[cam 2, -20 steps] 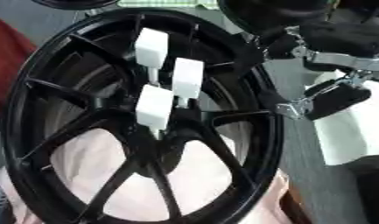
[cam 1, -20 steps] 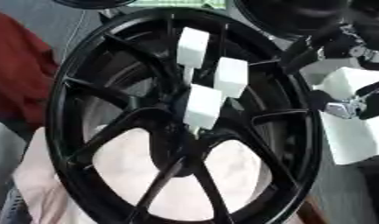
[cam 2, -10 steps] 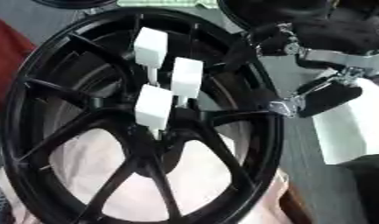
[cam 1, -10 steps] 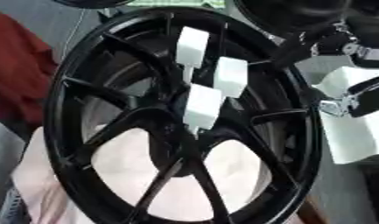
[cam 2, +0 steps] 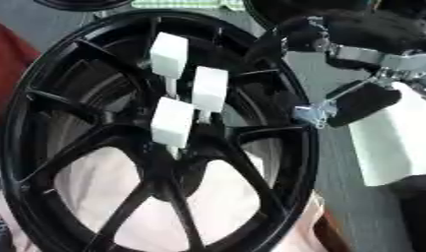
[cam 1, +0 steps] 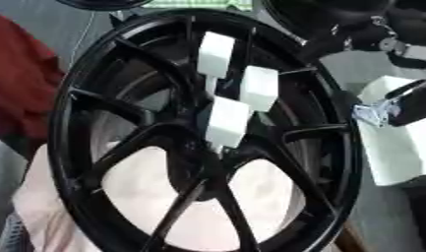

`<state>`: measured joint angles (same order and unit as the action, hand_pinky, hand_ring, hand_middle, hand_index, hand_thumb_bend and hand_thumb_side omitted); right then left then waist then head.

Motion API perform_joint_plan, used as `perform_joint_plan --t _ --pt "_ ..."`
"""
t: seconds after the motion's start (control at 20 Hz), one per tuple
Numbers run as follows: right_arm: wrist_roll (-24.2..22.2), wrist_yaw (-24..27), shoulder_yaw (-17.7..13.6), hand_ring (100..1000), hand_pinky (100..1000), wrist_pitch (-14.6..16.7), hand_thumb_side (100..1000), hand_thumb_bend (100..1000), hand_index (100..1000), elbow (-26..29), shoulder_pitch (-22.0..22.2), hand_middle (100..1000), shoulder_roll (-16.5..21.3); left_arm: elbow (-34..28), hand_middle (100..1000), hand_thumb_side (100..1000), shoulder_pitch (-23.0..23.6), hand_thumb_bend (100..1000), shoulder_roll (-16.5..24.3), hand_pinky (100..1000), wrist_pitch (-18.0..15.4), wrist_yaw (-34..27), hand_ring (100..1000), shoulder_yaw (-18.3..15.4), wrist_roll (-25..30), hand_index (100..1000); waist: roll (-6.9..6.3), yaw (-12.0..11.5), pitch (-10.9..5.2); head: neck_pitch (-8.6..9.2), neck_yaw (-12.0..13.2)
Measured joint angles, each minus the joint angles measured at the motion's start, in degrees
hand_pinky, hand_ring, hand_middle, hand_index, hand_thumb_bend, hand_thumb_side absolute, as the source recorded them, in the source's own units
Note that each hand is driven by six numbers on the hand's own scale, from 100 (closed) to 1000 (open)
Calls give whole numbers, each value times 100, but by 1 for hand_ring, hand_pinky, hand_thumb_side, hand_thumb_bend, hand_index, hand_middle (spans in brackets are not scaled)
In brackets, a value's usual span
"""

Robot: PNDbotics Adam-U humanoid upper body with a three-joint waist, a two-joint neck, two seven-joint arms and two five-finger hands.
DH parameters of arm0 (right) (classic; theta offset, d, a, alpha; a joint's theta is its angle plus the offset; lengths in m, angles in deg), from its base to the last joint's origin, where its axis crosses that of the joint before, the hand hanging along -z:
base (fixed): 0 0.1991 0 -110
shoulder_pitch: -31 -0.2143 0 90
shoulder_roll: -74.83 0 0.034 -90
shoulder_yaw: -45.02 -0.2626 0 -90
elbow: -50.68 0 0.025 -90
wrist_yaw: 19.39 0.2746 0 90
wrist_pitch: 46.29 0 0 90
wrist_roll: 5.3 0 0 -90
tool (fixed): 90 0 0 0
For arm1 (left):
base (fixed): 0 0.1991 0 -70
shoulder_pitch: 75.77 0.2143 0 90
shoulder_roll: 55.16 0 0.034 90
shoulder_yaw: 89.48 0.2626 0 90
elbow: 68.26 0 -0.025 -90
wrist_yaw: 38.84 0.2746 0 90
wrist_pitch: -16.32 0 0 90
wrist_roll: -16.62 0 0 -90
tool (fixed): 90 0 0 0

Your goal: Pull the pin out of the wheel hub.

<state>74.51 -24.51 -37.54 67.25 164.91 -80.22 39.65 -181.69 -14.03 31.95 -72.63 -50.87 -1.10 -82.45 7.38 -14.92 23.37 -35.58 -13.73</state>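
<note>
A big black metal wheel hub (cam 1: 121,147) with thin spokes is seen filling most of both views, tilted a little to one side. Under it, a pale pink cloth (cam 1: 138,197) is seen through the gaps between the spokes. A dark red cloth (cam 1: 22,98) is seen at the left edge, behind the rim.

The robot's black and silver right hand (cam 2: 358,98) is seen at the upper right, coming in from the top corner. It is held just beside the outer edge of the rim, near its right side. One dark finger (cam 2: 362,101) with a shiny silver part at its tip is pointed down and left toward the rim. It cannot be told whether the hand is open or closed, and nothing is seen held in it. It is well apart from the middle of the wheel.

A white box-shaped thing (cam 2: 392,142) is seen on the grey table to the right, partly hidden by the hand.

Three white block-topped pins (cam 1: 229,120) are stuck in the middle of the wheel hub, close together. One white pin (cam 1: 216,54) is highest, one (cam 1: 259,88) is to its lower right, and the lowest sits nearest the centre. None is touched by the hand.
</note>
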Motion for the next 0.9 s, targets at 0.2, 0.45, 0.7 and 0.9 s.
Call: perform_joint_plan --t 0.2,0.45,0.7,0.9 --pt "162 -54 53 857 807 -244 630 100 890 0 -46 803 -38 0 568 770 0 100 -2 644 17 0 621 1 15 816 16 -9 0 -2 -1" --pt "387 -232 219 864 808 -558 654 100 895 0 -139 808 -103 0 568 769 0 100 -46 644 27 -2 621 26 20 816 18 -59 0 -11 -9" --pt "414 -299 412 890 828 -882 611 100 905 0 -196 827 -176 0 567 769 -5 100 -51 644 39 -3 621 35 33 816 36 -95 -2 -26 -33" --pt "255 -183 574 914 838 -1172 582 100 916 0 -246 847 -238 0 567 769 -5 102 -94 645 46 -7 621 35 40 816 62 -116 -9 -55 -56"
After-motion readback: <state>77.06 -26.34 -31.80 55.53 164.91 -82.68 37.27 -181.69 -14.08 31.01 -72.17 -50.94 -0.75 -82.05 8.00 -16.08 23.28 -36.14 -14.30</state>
